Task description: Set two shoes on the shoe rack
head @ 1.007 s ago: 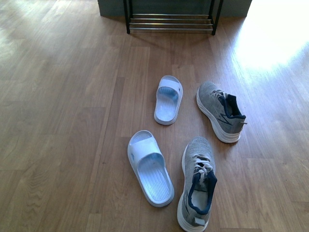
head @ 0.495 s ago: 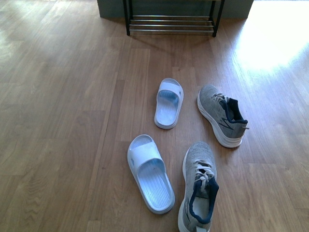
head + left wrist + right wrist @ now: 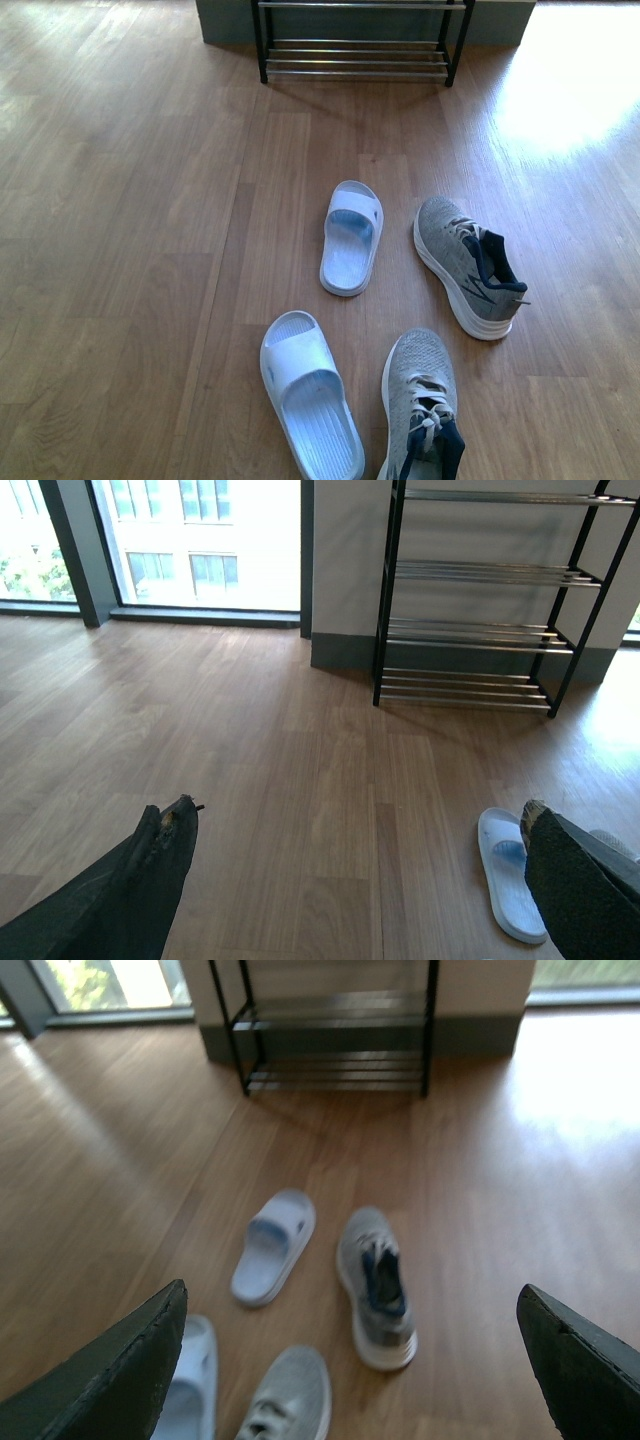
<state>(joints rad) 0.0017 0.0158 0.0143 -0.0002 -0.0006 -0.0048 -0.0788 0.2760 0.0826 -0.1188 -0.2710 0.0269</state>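
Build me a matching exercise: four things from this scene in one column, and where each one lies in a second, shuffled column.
Column one
1. shoe rack
2. far white slide
3. far grey sneaker
4. near grey sneaker

Column two
A. cut off by the front view's lower edge
B. at the far end, against the wall
C. whole in view, rightmost of the footwear
D. whole in view, just left of a grey sneaker

Pairs: 1-B, 2-D, 3-C, 4-A
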